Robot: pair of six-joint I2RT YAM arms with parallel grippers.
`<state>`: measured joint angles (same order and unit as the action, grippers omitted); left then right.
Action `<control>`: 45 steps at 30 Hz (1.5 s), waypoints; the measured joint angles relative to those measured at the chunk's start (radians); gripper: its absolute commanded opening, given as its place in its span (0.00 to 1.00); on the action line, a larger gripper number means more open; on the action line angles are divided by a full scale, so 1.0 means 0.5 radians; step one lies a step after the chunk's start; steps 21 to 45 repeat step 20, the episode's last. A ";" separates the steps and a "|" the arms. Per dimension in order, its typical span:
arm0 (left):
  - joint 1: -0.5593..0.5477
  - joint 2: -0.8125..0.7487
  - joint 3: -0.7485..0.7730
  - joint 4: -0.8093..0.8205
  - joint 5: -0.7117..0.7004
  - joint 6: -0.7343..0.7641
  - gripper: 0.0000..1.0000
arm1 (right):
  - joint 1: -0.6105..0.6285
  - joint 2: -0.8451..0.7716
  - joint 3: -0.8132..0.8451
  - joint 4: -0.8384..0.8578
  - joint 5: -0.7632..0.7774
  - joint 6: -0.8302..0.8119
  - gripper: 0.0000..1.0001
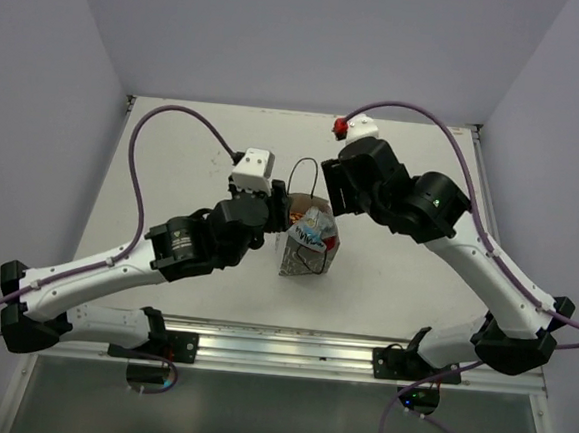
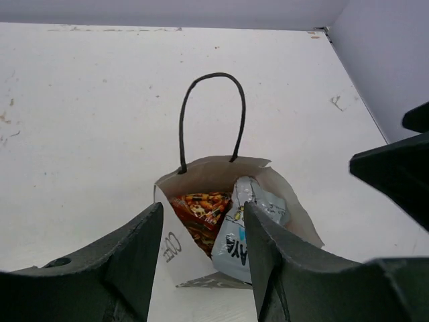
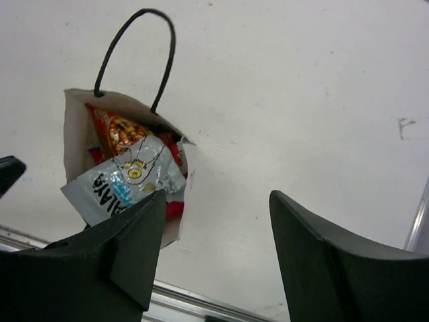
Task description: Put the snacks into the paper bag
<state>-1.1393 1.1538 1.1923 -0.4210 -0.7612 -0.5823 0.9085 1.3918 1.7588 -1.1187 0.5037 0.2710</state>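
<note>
- Top external view: the paper bag (image 1: 296, 267) stands mid-frame on the worktop (image 1: 173, 167), between both arms.
- It is thin, light paper and I think it tips easily; steady it at the rim, not at the cord handle (image 2: 213, 75).
- The blue-and-white packet (image 2: 242, 235) sticks out beside the red packet (image 2: 200, 206); it looks glossy and probably slippery, so pinch its flat edge.
- The left claw (image 2: 203, 213) is spread wide and empty, at the bag's left side.
- The right claw (image 3: 218, 201) is spread wider and empty, just beside the bag.

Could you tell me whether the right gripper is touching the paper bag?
No. In the right wrist view a finger of the right gripper overlaps the paper bag, but the bag lies farther off, below the finger.
</note>
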 measured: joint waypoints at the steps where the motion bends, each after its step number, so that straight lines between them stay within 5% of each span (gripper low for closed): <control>1: 0.000 -0.020 0.015 -0.031 -0.018 -0.003 0.56 | 0.000 0.001 0.067 -0.040 0.040 0.014 0.67; 6: 0.000 -0.116 0.062 -0.201 -0.112 -0.061 0.57 | 0.000 0.045 0.311 -0.265 0.262 0.101 0.73; 14: 0.001 -0.249 0.068 -0.404 -0.230 -0.140 0.62 | 0.000 0.057 0.244 -0.415 0.448 0.176 0.79; 18: 0.001 -0.282 0.068 -0.444 -0.264 -0.174 0.69 | 0.000 0.057 0.192 -0.443 0.526 0.244 0.79; 20: 0.002 -0.291 0.068 -0.458 -0.273 -0.175 0.83 | 0.000 0.057 0.187 -0.446 0.562 0.275 0.81; 45: 0.002 -0.291 0.068 -0.458 -0.273 -0.175 0.83 | 0.000 0.057 0.187 -0.446 0.562 0.275 0.81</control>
